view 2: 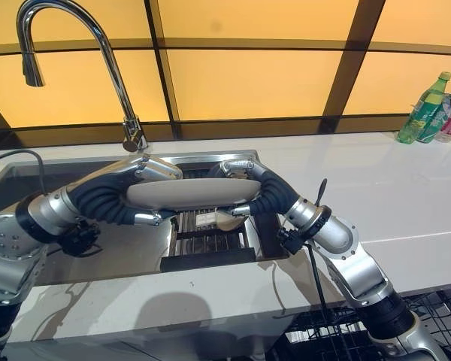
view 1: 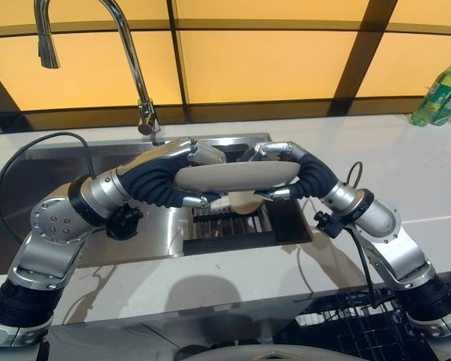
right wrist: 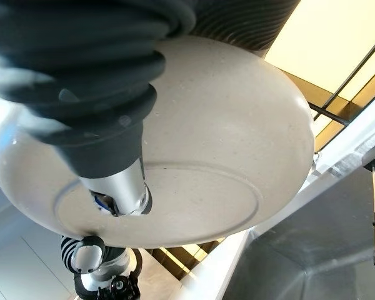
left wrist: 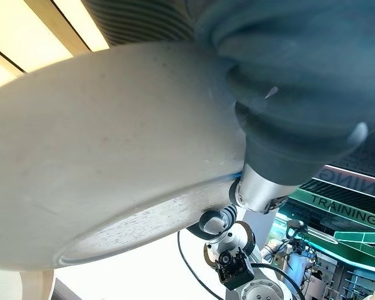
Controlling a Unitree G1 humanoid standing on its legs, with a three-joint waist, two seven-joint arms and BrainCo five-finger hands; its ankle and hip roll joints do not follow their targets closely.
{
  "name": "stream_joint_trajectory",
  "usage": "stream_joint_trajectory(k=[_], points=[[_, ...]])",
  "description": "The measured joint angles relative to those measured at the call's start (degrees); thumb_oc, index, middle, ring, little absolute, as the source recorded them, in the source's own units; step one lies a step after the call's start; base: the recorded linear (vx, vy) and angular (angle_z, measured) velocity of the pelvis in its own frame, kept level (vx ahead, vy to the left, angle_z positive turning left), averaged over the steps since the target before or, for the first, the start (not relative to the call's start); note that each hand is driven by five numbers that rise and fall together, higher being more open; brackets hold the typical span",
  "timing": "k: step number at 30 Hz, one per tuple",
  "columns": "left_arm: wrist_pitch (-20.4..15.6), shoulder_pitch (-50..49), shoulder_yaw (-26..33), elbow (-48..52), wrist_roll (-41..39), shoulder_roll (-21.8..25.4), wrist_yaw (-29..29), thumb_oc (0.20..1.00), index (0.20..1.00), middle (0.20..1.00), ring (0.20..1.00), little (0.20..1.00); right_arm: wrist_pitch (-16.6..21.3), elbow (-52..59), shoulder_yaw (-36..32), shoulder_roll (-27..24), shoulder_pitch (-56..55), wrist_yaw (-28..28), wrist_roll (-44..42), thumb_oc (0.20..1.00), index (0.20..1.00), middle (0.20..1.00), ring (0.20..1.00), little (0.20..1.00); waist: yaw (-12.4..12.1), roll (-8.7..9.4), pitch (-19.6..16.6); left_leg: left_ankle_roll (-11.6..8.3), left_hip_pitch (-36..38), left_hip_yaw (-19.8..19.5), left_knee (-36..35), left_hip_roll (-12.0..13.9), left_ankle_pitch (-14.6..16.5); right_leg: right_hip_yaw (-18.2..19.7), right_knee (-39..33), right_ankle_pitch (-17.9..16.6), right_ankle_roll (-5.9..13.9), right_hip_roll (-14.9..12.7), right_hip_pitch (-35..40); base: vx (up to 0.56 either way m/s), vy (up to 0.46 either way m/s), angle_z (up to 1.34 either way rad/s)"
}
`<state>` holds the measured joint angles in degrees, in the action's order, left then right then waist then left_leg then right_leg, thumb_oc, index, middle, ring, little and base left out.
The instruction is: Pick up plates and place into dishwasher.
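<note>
A beige plate (view 1: 237, 177) hangs level above the sink, edge-on in the eye views. My left hand (view 1: 200, 155) grips its left rim, fingers over the top and thumb underneath. On the opposite rim my right hand (view 1: 279, 151) is closing on it the same way. The plate's pale underside (left wrist: 100, 162) spreads across the left wrist view, and its ringed base (right wrist: 219, 156) shows in the right wrist view. Below the plate, another beige dish (view 1: 240, 201) lies on a black rack (view 1: 233, 229) in the sink.
The steel sink (view 1: 75, 162) has a tall faucet (view 1: 128, 53) rising behind it. White counter (view 1: 406, 165) runs to the right, with green bottles (view 1: 440, 94) at the far corner. A black wire dishwasher rack (view 1: 346, 323) lies low at the front right.
</note>
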<state>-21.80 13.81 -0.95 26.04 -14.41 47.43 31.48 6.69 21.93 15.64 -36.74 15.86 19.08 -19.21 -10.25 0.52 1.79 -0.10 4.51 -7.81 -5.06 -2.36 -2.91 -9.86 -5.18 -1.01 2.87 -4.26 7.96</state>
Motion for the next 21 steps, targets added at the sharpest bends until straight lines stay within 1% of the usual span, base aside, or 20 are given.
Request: stream_joint_trajectory(k=[3,8,12,14,15,16,17,18,21], points=[[-0.06,0.00,0.00,0.00,0.04,-0.10,-0.10,0.200,0.200,0.200,0.200,0.200,0.00,0.00,-0.01,0.17,-0.04,-0.44,-0.21,0.200,0.200,0.200,0.200,0.200,0.02,-0.01,0.01,0.00,0.09,0.00,-0.01,-0.01,0.00,0.00,0.00,0.00,0.00,-0.01,0.10,0.00,0.000,0.00],[-0.45,0.29,0.24,0.00,-0.03,-0.35,-0.19,0.200,0.200,0.200,0.200,0.200,0.28,-0.17,-0.33,2.72,-0.44,-3.12,-0.38,0.200,0.200,0.200,0.200,0.200,0.08,-0.43,0.68,-0.23,0.86,-0.03,-0.10,-0.01,0.21,-0.01,0.00,0.04,0.00,-0.03,0.93,0.00,0.000,0.00],[-0.40,1.24,0.57,0.00,-0.82,-0.38,-0.20,0.200,0.200,0.200,0.200,0.200,1.80,-0.31,-0.34,3.76,-0.51,-4.44,-0.38,0.200,0.200,0.200,0.200,0.200,0.17,-0.51,0.73,-0.23,0.84,0.01,-0.08,0.01,0.21,-0.03,0.01,0.03,-0.02,-0.03,0.94,-0.03,-0.004,0.00],[-0.06,1.24,0.65,-0.01,-1.03,-1.18,-0.45,0.200,0.200,0.200,0.200,0.200,2.45,-0.29,-0.68,4.42,-0.64,-4.78,-0.37,0.200,0.200,0.200,0.200,0.200,0.28,-0.54,0.73,-0.16,0.83,0.02,-0.02,-0.03,0.18,-0.03,0.01,0.03,-0.02,-0.04,0.93,-0.05,-0.015,0.00],[0.14,1.24,0.65,-0.03,-1.12,-1.97,-0.80,0.379,0.379,0.379,0.379,0.379,2.86,-0.28,-1.12,4.94,-0.81,-4.84,-0.35,0.200,0.200,0.200,0.200,0.200,0.32,-0.56,0.74,-0.05,0.82,0.02,0.01,-0.05,0.09,-0.03,0.01,0.03,-0.02,-0.03,0.92,0.00,0.000,0.00],[0.16,1.21,0.63,-0.04,-1.12,-2.75,-1.16,0.589,0.589,0.589,0.589,0.589,3.23,-0.23,-1.38,5.20,-1.03,-4.94,-0.32,0.200,0.200,0.200,0.200,0.200,0.37,-0.56,0.73,-0.10,0.83,0.02,0.00,-0.06,0.12,-0.03,0.02,0.04,-0.01,-0.06,0.94,0.00,0.000,0.00],[0.16,1.11,0.63,-0.04,-1.10,-3.50,-1.43,0.856,0.856,0.856,0.856,0.856,3.34,-0.04,-1.60,5.27,-1.31,-4.99,-0.28,0.200,0.200,0.200,0.200,0.200,0.43,-0.59,0.72,-0.17,0.84,0.03,-0.02,-0.07,0.17,-0.03,0.01,0.05,-0.01,-0.06,0.95,0.00,0.000,0.00],[0.18,1.10,0.66,-0.05,-1.14,-4.64,-3.06,1.000,1.000,1.000,1.000,1.000,3.42,0.05,-1.65,5.38,-1.69,-5.06,-0.27,0.200,0.200,0.200,0.200,0.200,0.53,-0.61,0.72,-0.08,0.83,0.04,-0.04,-0.08,0.10,-0.03,0.01,0.05,-0.01,-0.07,0.95,-0.03,-0.019,0.00],[0.91,1.01,1.02,-0.11,-2.36,-7.31,-8.27,1.000,1.000,1.000,1.000,1.000,3.45,0.06,-2.93,7.43,-2.60,-7.90,-0.34,0.200,0.200,0.200,0.200,0.200,1.31,-0.81,0.70,-0.03,0.84,0.05,-0.01,-0.07,0.06,-0.04,0.02,0.05,-0.02,-0.03,0.95,-0.06,-0.017,0.00]])
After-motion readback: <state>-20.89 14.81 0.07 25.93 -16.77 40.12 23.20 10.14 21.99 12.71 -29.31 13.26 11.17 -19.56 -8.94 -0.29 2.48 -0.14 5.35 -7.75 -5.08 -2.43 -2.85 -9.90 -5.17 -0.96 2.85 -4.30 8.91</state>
